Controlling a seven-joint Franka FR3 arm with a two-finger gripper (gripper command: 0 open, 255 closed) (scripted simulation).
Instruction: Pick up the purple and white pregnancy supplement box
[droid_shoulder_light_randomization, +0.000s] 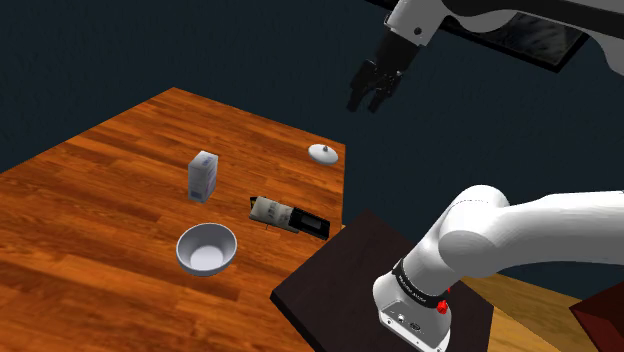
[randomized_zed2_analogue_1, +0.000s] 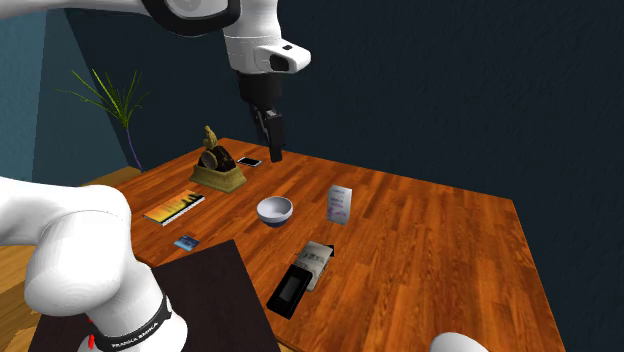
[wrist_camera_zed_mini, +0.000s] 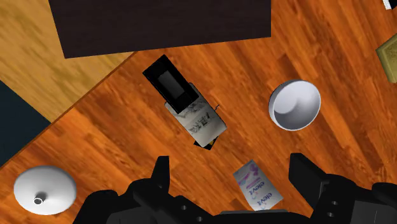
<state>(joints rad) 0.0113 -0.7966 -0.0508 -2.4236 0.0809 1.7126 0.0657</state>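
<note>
Hovering high to one side of the bowl, the tool is clear of the tabletop. The supplement box stands upright near the bowl, untouched.
2nd ext. view: box just beside bowl, tool well above.
Wrist view: fingers apart, empty, with the box far below.
Progress, est.: nothing done yet; descent, grasp and lift remain.

A white bowl stands on the desk; a black case lies at one edge, a white lid near that edge's corner.
</note>
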